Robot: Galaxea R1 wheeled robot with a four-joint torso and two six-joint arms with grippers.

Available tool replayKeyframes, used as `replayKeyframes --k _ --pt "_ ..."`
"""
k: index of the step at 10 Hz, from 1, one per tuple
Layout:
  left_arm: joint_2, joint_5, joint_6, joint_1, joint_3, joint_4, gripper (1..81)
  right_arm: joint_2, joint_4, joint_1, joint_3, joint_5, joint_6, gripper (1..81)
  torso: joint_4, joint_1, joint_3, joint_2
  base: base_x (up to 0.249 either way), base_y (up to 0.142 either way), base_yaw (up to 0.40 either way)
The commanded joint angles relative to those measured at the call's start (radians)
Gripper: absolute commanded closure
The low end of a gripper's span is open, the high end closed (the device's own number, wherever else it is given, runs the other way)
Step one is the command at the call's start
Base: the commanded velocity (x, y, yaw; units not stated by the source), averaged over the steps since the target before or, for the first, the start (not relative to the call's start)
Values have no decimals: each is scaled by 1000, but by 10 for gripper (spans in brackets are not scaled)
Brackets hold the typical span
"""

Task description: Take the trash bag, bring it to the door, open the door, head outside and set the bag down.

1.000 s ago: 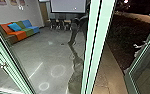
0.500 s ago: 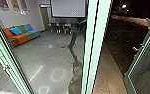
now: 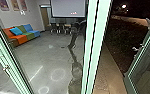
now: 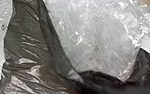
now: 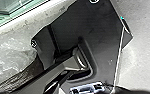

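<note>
The dark trash bag [image 4: 28, 47] is near the green door frame [image 3: 93, 47]. Right of that frame, a walkway [image 3: 105, 72] runs to the plant bed's [image 3: 123, 37] edge. I can't tell how open either gripper is or what it holds.

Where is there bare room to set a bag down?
Bare grey floor spreads between the sofa with orange, green and blue sections and the pale green upright frame. Past the frame, a tan paved strip borders dark plants. It is crowded beneath the pale screen, among dark chairs; crumpled clear plastic crowds the dark plastic bag.
</note>
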Motion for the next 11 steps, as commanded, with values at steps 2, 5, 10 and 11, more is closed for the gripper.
replayKeyframes --k 2,5,10,11 --pt "30 55 8 -37 -71 12 811 165 -98 -50 -182 -39 -8 10 0 0 0 0 0 0 0" --pt "47 54 8 -38 -104 12 811 256 -117 -61 -288 -37 -10 10 0 0 0 0 0 0 0" --pt "53 52 8 -38 -113 15 811 343 -138 -64 -385 -36 -13 10 0 0 98 0 0 0 0" --pt "58 52 8 -37 -119 15 811 350 -140 -64 -392 -36 -13 10 0 0 57 0 0 0 0"
